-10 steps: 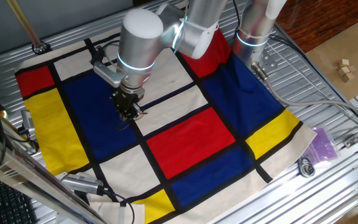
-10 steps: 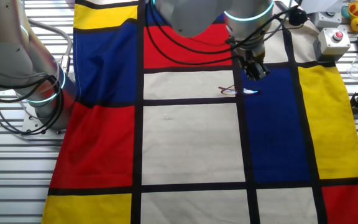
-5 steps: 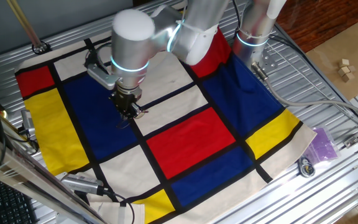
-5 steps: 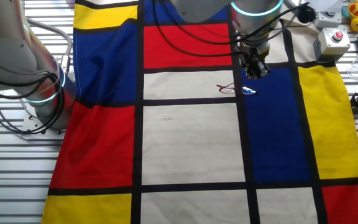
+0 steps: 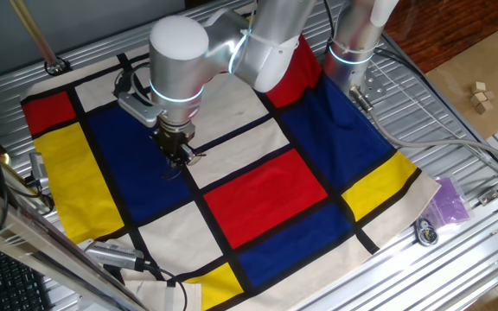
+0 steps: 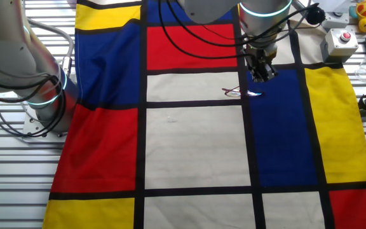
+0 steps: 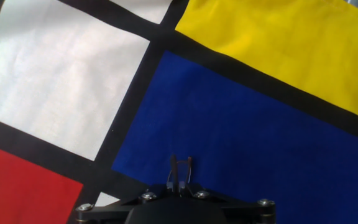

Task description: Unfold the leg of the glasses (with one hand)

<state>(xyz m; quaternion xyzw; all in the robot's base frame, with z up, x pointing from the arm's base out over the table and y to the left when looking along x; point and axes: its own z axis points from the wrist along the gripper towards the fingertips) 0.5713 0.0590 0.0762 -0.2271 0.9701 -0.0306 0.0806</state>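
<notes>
Glasses [image 6: 240, 93] lie on the cloth [image 6: 196, 146] toward its far edge in the other fixed view, straddling the black line between a white and a blue panel. My gripper [image 6: 262, 72] hangs just beside them, over the blue, fingers nearly together and grasping nothing. I should come down slowly beside the folded leg, catch only its tip, and swing it outward without dragging the frame.

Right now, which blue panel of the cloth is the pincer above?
The blue panel bordering the long yellow panel; the glasses lie across the black line at its edge. The other blue panels are away from the pincer.
</notes>
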